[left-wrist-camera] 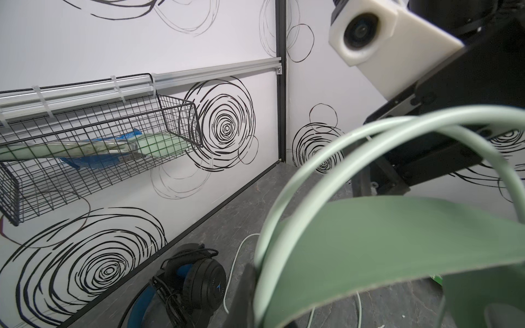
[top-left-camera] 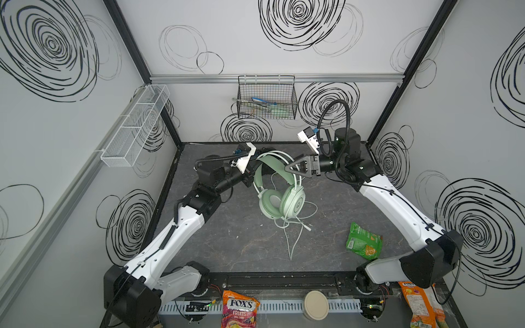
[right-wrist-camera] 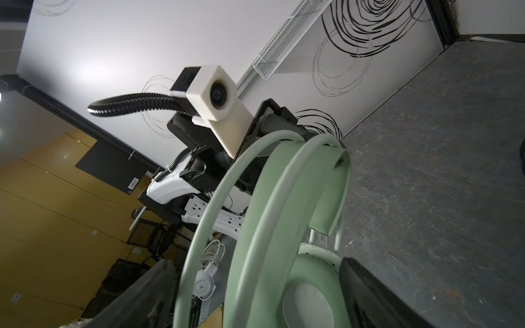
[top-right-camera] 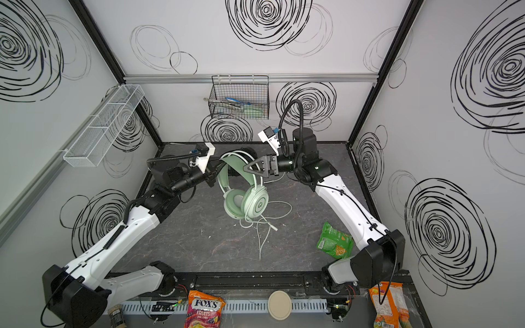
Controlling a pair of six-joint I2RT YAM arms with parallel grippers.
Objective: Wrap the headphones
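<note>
In both top views the mint-green headset [top-left-camera: 294,204] [top-right-camera: 255,205] hangs in the air above the middle of the counter [top-left-camera: 227,244]. Its headband [top-left-camera: 277,167] is raised toward the far side and its ear cups hang low on the near side. The left gripper [top-left-camera: 251,176] [top-right-camera: 213,176] comes in from the left and is closed tight on the left end of the headband. The right gripper [top-left-camera: 288,168] [top-right-camera: 250,169] meets the headband from the right with its jaws apart. The pale cable [top-left-camera: 292,241] trails loosely over the counter on the near side of the cups. The black headset [top-left-camera: 266,150] lies on the counter just beyond the green one, mostly hidden by it. A green snack packet [top-left-camera: 363,241] lies well apart, near right.

The lower right of the left wrist view is filled by the green headband [left-wrist-camera: 397,241], right in front of the camera. The black headset [left-wrist-camera: 203,279], with its blue band, lies on the counter beside the far wall.

In the right wrist view the two dark fingers [right-wrist-camera: 375,298] of the right gripper stand wide, with the headband [right-wrist-camera: 272,198] passing between them. Whether they touch it cannot be told. At the far end of the headband, the left gripper [right-wrist-camera: 301,130] pinches it.
</note>
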